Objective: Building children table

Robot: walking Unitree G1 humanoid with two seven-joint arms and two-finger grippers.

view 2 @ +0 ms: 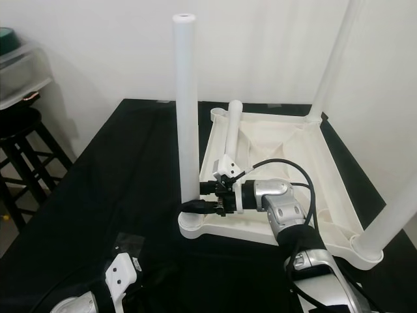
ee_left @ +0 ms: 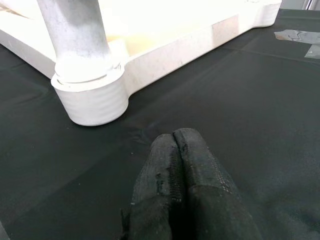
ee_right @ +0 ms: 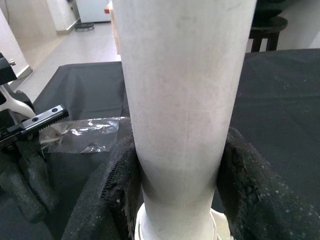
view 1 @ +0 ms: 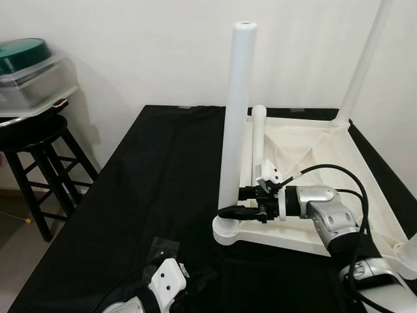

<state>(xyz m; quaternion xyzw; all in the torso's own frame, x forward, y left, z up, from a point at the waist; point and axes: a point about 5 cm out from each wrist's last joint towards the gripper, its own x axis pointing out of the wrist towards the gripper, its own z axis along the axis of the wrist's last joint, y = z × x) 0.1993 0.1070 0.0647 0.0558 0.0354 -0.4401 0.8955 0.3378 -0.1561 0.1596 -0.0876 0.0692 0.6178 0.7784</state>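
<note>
Right gripper (view 1: 229, 212) clamps the leg (view 1: 236, 124) near the tabletop (view 1: 365, 182); left gripper (ee_left: 180, 150) pinched empty beside it

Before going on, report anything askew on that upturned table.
One white leg leans loose inside the upturned tabletop, not socketed, while three stand upright. The right gripper clamps the near-left leg just above its socket.
</note>
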